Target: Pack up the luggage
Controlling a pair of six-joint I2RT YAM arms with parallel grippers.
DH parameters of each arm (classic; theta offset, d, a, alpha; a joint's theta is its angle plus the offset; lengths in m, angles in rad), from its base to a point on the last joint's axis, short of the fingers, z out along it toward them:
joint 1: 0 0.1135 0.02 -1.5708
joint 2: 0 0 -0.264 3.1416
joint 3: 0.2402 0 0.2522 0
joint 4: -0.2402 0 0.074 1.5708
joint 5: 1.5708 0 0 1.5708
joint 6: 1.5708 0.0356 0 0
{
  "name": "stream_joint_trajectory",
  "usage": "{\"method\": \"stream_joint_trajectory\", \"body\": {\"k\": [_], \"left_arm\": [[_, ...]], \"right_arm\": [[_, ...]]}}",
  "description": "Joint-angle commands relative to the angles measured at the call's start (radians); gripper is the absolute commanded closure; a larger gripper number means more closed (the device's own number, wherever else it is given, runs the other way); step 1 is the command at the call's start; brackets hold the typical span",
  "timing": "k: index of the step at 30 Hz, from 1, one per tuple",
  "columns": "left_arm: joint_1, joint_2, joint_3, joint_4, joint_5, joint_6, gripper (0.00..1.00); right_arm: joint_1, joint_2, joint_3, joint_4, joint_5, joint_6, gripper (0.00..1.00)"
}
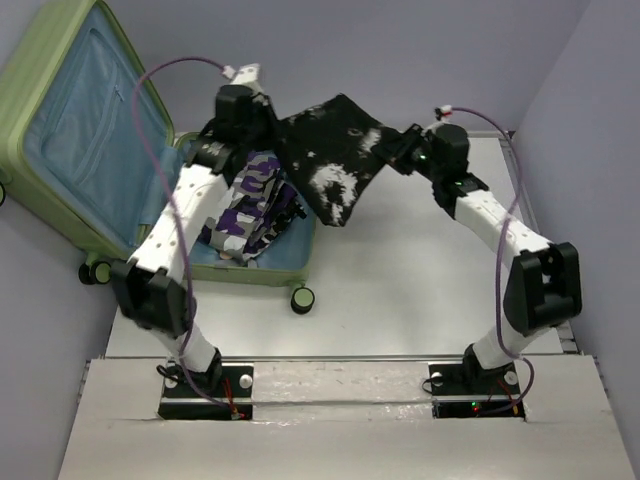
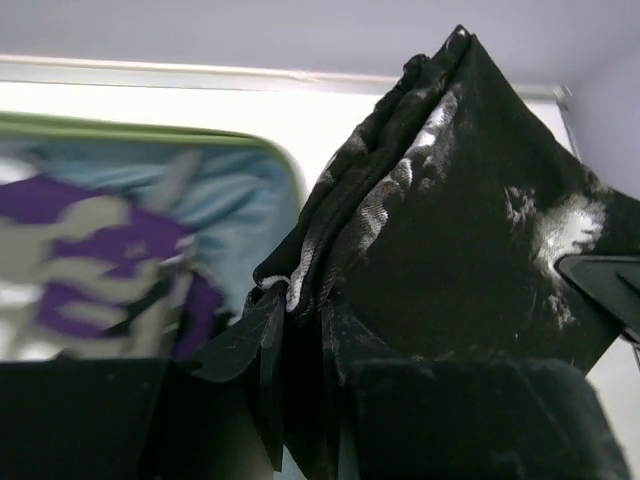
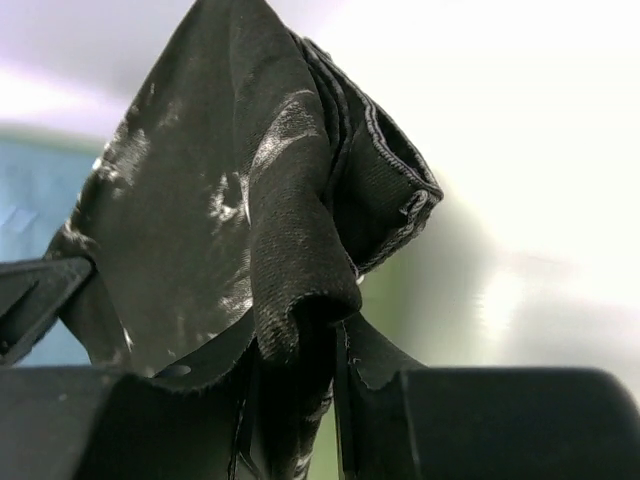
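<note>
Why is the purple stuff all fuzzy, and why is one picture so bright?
Left wrist view: the purple clothes in the luggage sit far behind, out of focus; the close black cloth is sharper. Right wrist view: the background is washed out by glare and blurred. Top external view: sharp except for the moving arms, evenly lit, only soft shadows on the table.

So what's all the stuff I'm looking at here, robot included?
luggage: one, light green, blue lining, open at far left.
purple garment: one, purple-white-black camouflage, inside the luggage.
black garment: one, white blotches, held above the luggage's right edge.
table: one, white, under everything.
cables: two, purple, one along each arm.
arms: two, white and black, near edge.
left claw, right claw: two, black, both shut on the black garment.
</note>
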Motion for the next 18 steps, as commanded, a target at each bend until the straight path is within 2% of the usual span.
{"method": "stream_joint_trajectory", "body": {"k": [1,2,3,4,5,6,7,9,10,12,14,16,18], "left_arm": [[0.154,-0.246,-0.199,0.073,-0.211,0.002,0.94],[0.217,-0.302,-0.242,0.072,-0.229,-0.003,0.88],[0.252,-0.326,-0.314,0.067,-0.258,-0.005,0.73],[0.318,-0.368,-0.347,0.051,-0.278,-0.014,0.55],[0.351,-0.387,-0.381,0.047,-0.29,-0.014,0.22],[0.38,-0.405,-0.41,0.04,-0.292,-0.011,0.13],[0.398,-0.425,-0.444,0.026,-0.324,-0.011,0.07],[0.398,-0.517,-0.473,0.004,-0.356,0.0,0.01],[0.398,-0.554,-0.502,-0.003,-0.356,0.0,0.01],[0.398,-0.664,-0.519,-0.034,-0.362,0.005,0.01],[0.398,-0.738,-0.534,-0.099,-0.426,0.005,0.01],[0.398,-0.906,-0.58,-0.152,-0.518,-0.005,0.03],[0.398,-0.987,-0.626,-0.172,-0.583,-0.018,0.04]], "right_arm": [[0.155,0.154,0.173,0.001,0.0,-0.012,0.93],[0.213,0.197,0.255,-0.001,-0.013,-0.01,0.93],[0.241,0.295,0.301,-0.008,-0.038,-0.013,0.85],[0.293,0.351,0.414,-0.026,-0.046,-0.015,0.73],[0.317,0.409,0.485,-0.054,-0.061,-0.042,0.62],[0.338,0.47,0.565,-0.094,-0.09,-0.062,0.49],[0.355,0.53,0.649,-0.213,-0.116,-0.087,0.24],[0.378,0.67,0.862,-0.318,-0.109,-0.168,0.09],[0.378,0.727,0.909,-0.391,-0.096,-0.182,0.04],[0.378,0.742,0.958,-0.438,-0.083,-0.219,0.04],[0.378,0.72,0.92,-0.442,-0.046,-0.243,0.03],[0.378,0.672,0.862,-0.435,-0.041,-0.28,0.03],[0.378,0.634,0.817,-0.419,-0.043,-0.285,0.04]]}}
